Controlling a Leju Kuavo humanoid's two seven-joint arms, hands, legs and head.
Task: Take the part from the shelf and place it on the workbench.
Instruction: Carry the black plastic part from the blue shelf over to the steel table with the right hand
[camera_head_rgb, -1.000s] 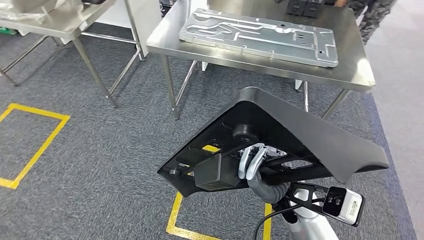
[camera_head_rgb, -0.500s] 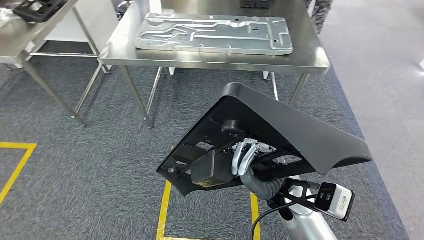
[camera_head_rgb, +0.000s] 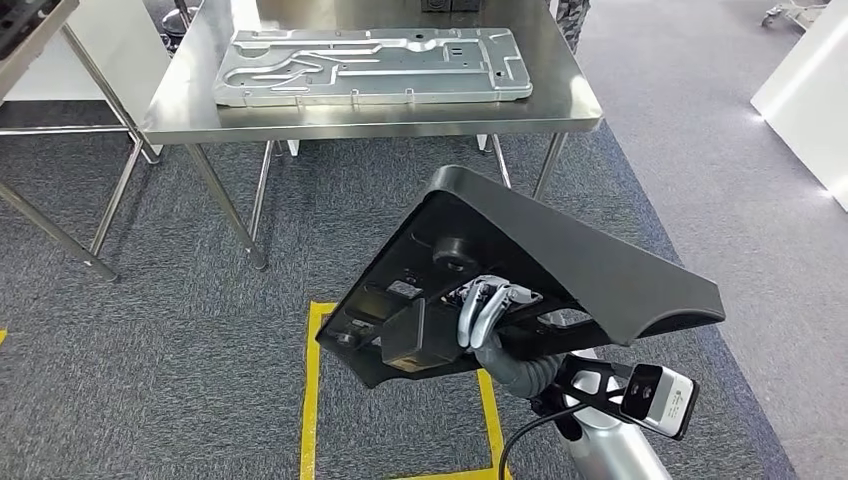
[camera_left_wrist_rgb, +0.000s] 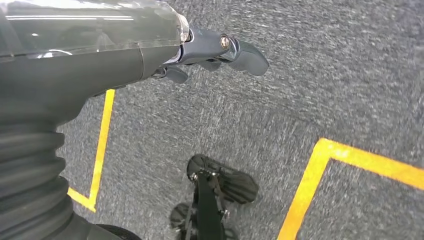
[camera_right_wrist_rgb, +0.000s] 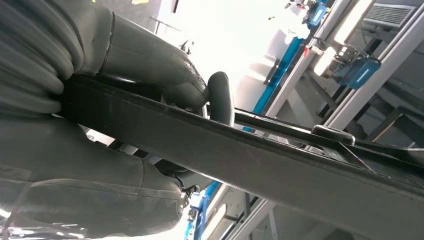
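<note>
A: Closest in, what is the right hand doing?

B: The right hand (camera_head_rgb: 487, 312) comes up from the silver arm at the bottom of the head view and grips the black part (camera_head_rgb: 600, 270) from underneath, its pale fingers (camera_head_rgb: 470, 318) curled over a bar in the part's open framework. In the right wrist view that hand (camera_right_wrist_rgb: 150, 65) clamps a dark bar of the part (camera_right_wrist_rgb: 280, 165), with the thick thumb on one side and a darker finger hooked over the other.

A: So where is the part?

B: In the air, held in front of the robot and tilted, its ribbed underside facing the head camera. It hangs over the grey carpet (camera_head_rgb: 180, 380), above a yellow floor marking (camera_head_rgb: 310, 400), well short of the workbench.

A: And the left hand?

B: The left hand (camera_left_wrist_rgb: 150, 50) hangs low over the carpet (camera_left_wrist_rgb: 310, 75) with nothing in it. Its dark fingers (camera_left_wrist_rgb: 245, 54) are loosely bent, but I cannot tell whether they are spread or closed.

A: What lies further off?

B: The steel workbench (camera_head_rgb: 200, 118) stands beyond the part. A large grey metal plate (camera_head_rgb: 370, 65) lies flat on it and covers most of the top. The corner of a second steel table (camera_head_rgb: 30, 30) shows at far left
</note>
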